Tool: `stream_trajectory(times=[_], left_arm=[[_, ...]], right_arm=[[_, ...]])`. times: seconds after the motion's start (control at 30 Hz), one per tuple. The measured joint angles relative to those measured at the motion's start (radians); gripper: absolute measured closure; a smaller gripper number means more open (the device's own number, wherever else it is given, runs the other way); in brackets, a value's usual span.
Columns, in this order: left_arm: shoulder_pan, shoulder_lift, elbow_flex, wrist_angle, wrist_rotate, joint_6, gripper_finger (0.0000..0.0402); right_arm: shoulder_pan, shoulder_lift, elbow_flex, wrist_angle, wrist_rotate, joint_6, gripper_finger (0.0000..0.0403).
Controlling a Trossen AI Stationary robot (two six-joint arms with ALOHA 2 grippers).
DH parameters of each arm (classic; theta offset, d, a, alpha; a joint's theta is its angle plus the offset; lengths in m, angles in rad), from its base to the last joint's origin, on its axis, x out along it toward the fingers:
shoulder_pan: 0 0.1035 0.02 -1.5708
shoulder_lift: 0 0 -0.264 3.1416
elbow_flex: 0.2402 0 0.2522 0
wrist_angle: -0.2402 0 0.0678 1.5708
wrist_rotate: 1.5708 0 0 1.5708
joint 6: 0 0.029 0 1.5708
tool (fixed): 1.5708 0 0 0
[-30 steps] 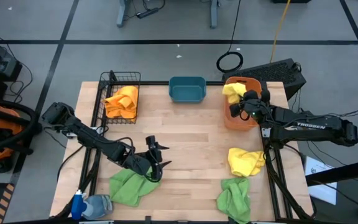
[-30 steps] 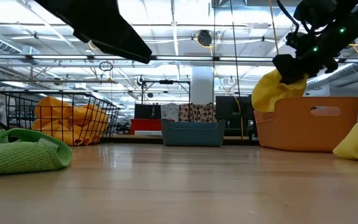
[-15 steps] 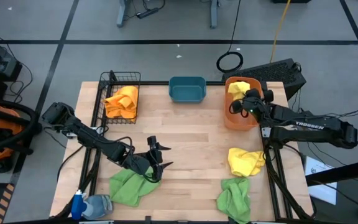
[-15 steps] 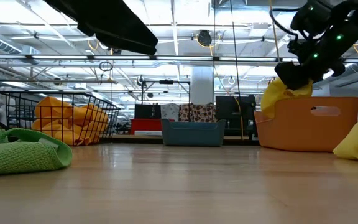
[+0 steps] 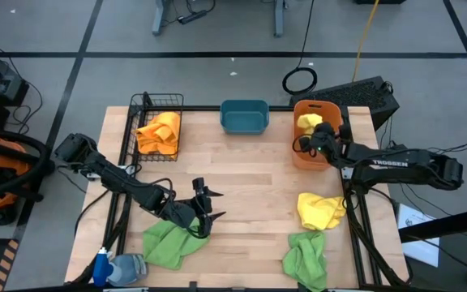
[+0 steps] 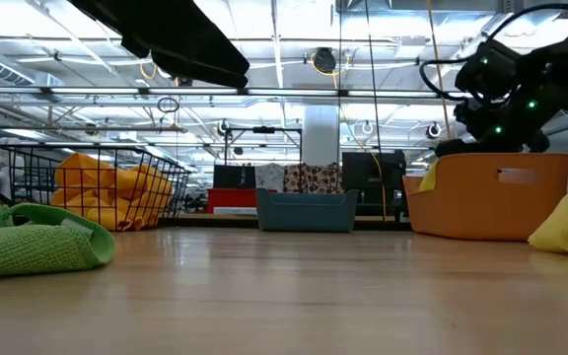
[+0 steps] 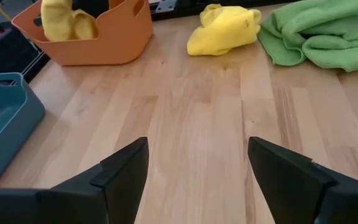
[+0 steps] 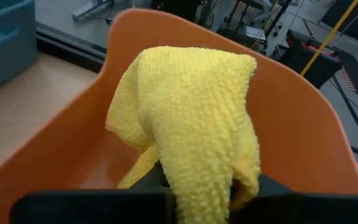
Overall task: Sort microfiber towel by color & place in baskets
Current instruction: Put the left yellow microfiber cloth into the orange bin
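My right gripper [image 5: 318, 141] reaches into the orange bin [image 5: 300, 154] at the far right and is shut on a yellow towel [image 8: 185, 106], most of which sits below the bin's rim [image 6: 481, 158]. My left gripper [image 7: 197, 168] hovers open over bare wood at the near left, just beside a green towel [image 5: 167, 243] lying on the table. A second yellow towel [image 5: 320, 209] and a second green towel [image 5: 305, 258] lie at the near right. Orange towels [image 5: 159, 132] fill the black wire basket [image 5: 144, 104]. The teal tub [image 5: 244, 117] stands at the far middle. My right gripper holds the yellow towel by a bunched fold [image 8: 194, 158]; the cloth drapes over the fingers and hides them. The fingers slant down into the bin from the table's right side. The towel stands heaped in front of the gripper inside the bin's walls [image 8: 73, 143].
A blue and grey thing [image 5: 112, 266] lies at the near left corner. Bare wood [image 5: 250, 178] spreads across the table's middle. Black frame rails run along both side edges. A dark box [image 5: 367, 96] and a cable loop lie on the floor beyond the far right corner.
My right gripper has sunk into the orange bin, tipping its front downward. The yellow towel, which hung over the bin's left rim a second ago, has gone down with it and now sits mostly inside the bin.
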Motion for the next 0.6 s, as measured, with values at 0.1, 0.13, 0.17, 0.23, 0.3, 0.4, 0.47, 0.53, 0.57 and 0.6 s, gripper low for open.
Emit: stream_trajectory(times=[0.1,0.13,0.17,0.23,0.3,0.4,0.47,0.53,0.57,0.6], left_arm=[[0.0,0.0,0.0,0.0,0.0,0.0,0.0121],[0.0,0.0,0.0,0.0,0.0,0.0,0.0121],[0.0,0.0,0.0,0.0,0.0,0.0,0.0121],[0.0,0.0,0.0,0.0,0.0,0.0,0.0121],[0.0,0.0,0.0,0.0,0.0,0.0,0.0121],[0.0,0.0,0.0,0.001,0.0,0.0,0.0121],[0.0,0.0,0.0,0.0,0.0,0.0,0.0121],[0.0,0.0,0.0,0.0,0.0,0.0,0.0121],[0.0,0.0,0.0,0.001,0.0,-0.001,0.0121],[0.0,0.0,0.0,0.0,0.0,0.0,0.0121]], right_arm=[[-0.003,0.0,-0.004,0.0,0.003,0.01,0.0335],[-0.005,0.0,-0.004,0.0,0.004,0.015,0.0324],[-0.007,0.0,-0.004,0.0,0.004,0.021,0.0311],[-0.014,0.0,-0.004,0.0,0.004,0.025,0.0283],[-0.025,0.0,-0.004,0.0,0.004,0.026,0.0252],[-0.038,0.0,-0.004,0.0,0.011,0.027,0.0204],[-0.044,0.0,-0.004,0.0,0.025,0.033,0.017],[-0.044,-0.007,-0.002,-0.002,0.043,0.025,0.0138],[-0.044,-0.011,0.004,-0.005,0.058,0.007,0.0124],[-0.044,-0.017,0.012,-0.009,0.066,-0.009,0.0111]])
